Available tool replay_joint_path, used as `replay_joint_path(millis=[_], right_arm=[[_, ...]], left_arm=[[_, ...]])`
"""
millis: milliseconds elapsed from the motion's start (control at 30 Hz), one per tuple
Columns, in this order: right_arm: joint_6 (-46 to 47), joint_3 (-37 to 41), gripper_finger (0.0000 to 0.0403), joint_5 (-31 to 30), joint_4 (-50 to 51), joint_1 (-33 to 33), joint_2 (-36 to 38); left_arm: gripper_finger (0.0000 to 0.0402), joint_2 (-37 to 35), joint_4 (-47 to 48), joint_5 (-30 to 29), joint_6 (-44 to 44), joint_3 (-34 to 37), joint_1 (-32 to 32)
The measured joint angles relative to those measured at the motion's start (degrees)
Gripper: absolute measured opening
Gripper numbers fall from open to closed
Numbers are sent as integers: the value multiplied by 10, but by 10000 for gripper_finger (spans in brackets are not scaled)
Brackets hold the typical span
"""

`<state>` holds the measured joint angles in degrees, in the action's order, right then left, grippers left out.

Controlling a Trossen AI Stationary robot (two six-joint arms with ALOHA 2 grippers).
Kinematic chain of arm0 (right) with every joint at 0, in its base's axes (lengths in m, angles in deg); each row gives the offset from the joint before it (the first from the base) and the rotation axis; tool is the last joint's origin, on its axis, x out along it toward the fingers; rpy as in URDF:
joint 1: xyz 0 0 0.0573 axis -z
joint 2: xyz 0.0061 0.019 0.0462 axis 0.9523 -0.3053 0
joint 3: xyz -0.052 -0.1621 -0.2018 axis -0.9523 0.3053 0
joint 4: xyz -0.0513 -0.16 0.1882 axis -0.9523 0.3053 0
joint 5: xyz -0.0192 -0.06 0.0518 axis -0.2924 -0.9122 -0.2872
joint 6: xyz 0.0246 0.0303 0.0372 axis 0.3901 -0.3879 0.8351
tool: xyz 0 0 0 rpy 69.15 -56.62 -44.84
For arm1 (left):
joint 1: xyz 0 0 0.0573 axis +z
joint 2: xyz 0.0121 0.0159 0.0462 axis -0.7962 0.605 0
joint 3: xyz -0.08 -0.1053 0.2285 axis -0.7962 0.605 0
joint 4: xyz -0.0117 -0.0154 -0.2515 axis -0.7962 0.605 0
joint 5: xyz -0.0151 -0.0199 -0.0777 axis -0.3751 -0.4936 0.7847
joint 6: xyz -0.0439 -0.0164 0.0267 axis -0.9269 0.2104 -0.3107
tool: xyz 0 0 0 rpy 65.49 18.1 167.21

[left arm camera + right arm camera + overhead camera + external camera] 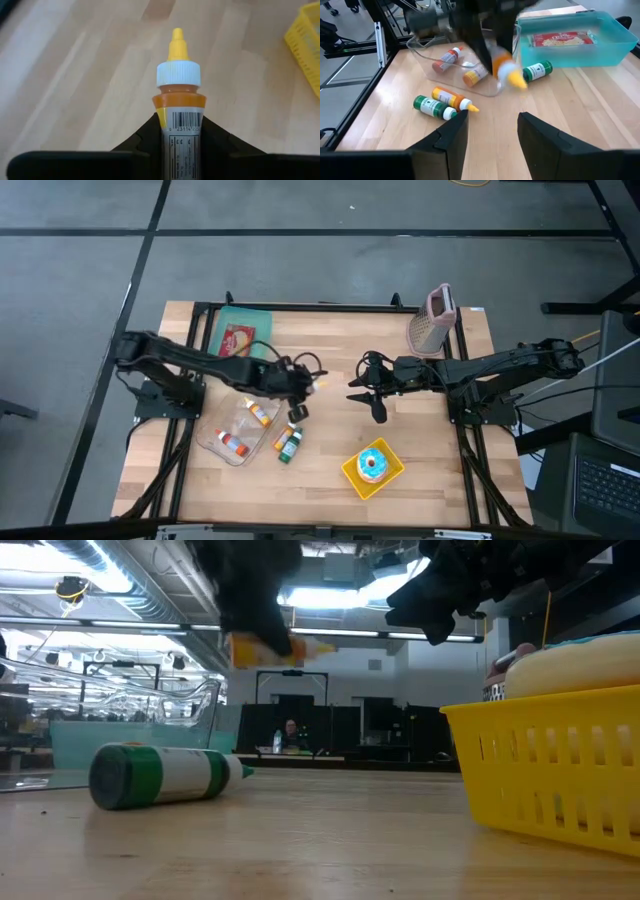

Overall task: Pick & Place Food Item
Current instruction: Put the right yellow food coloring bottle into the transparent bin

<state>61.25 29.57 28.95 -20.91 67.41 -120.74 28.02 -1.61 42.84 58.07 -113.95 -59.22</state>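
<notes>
Filling the middle of the high view: wooden bench [330,410]. Sitting at its far left corner: teal bin [243,323] holding a red-and-white packet [236,339]. Lying near the front left: clear plastic container [232,432] with two small bottles inside, touching its floor. Resting near the front right: yellow basket [372,470] carrying a blue-frosted donut [372,464]. Leaning at the far right corner: metal grater [433,320]. Reaching in from the left, raised off the bench just beside the clear container: left tool [300,388], clenching around an orange-and-yellow squeeze bottle [178,102] at its body, white collar and yellow nozzle sticking out past the fingers. Hanging over the bench's middle, well apart from the basket: right tool [492,127], fingers spread, holding nothing. Lying side by side on the wood just beside the container: a green-capped bottle [434,106] and an orange one [451,98], both on their sides.
</notes>
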Motion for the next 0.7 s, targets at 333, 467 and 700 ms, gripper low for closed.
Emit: replay_joint_path(millis=[333,467,700], right_arm=[[-2,0,168,0,2,0,0],[-4,0,168,0,2,0,0],[-3,0,168,0,2,0,0]], left_arm=[[84,-104,154,21,52,-1,-63],[83,-109,219,22,35,-1,-107],[83,-93,323,22,-45,-1,-168]])
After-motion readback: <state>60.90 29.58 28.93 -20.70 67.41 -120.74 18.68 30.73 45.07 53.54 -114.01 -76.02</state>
